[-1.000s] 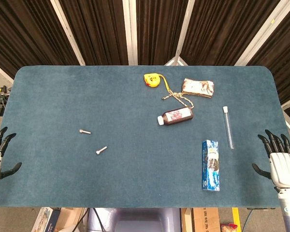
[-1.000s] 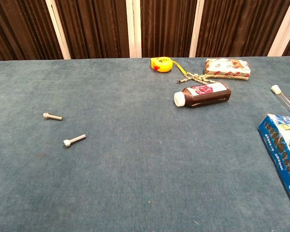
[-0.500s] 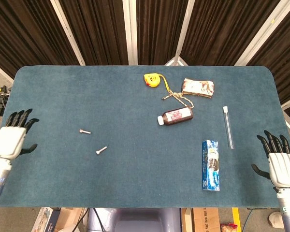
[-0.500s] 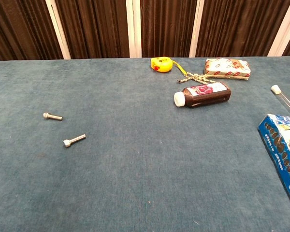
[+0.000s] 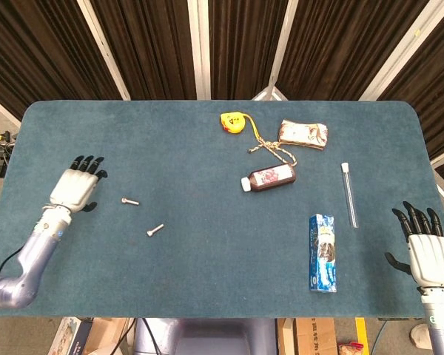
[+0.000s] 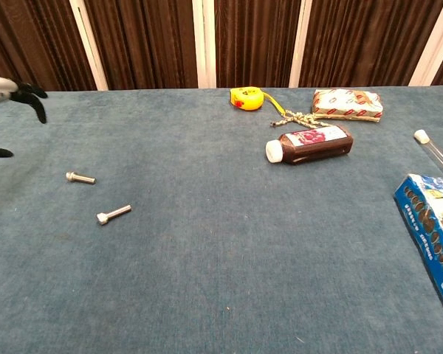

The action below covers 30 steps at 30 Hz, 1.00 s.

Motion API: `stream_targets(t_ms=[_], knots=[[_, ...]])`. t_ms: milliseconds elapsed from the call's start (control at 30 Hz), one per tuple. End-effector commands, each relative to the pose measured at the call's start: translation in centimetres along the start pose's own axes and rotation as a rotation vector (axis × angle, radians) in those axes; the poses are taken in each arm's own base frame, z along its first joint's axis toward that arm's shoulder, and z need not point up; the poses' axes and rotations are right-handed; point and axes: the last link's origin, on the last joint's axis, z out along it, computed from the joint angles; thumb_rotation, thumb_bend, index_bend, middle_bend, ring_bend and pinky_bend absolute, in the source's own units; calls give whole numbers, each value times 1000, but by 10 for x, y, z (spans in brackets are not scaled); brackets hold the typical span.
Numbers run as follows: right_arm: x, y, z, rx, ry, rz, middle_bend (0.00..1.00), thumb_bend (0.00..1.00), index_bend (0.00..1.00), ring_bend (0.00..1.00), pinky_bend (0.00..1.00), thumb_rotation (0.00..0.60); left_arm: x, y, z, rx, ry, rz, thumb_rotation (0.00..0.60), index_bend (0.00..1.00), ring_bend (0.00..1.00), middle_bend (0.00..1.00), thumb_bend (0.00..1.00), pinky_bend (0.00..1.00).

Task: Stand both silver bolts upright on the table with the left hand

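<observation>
- Head view: the left robot hand (image 5: 75,188) hovers over the blue table (image 5: 192,148), fingers apart and holding nothing, near the first bolt (image 5: 130,201).
- Both bolts lie flat; the second bolt (image 5: 155,230) rests just beside the first, nearer the front edge.
- A tape measure (image 5: 233,122) sits near the back edge, a brown bottle (image 5: 268,178) mid-table and a blue box (image 5: 323,253) at the front right.
- At the far right, the right robot hand (image 5: 429,251) is spread and holds nothing.

Bright, even overhead light; soft faint shadows; both views sharp.
</observation>
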Motion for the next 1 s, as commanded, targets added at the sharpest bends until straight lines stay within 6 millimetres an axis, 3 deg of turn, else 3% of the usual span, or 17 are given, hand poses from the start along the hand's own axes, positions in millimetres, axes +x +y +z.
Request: stream_targets(t_ms=[33, 433, 800, 1000], knots=[[-1, 0, 0, -3, -4, -5, 84, 172, 162, 121, 0, 600, -7, 12, 10, -23, -8, -6, 600, 309, 0, 49, 373, 0], [-5, 2, 2, -12, -17, -6, 84, 172, 162, 121, 0, 600, -26, 55, 19, -91, 5, 37, 600, 350, 0, 56, 382, 0], [-4, 6, 2, -21, -15, 1, 84, 172, 162, 121, 0, 600, -32, 77, 23, -95, 57, 47, 600, 424, 0, 82, 423, 0], [-4, 6, 3, -23, -15, 5, 84, 173, 162, 121, 0, 600, -40, 79, 24, -88, 54, 56, 600, 439, 0, 90, 434, 0]])
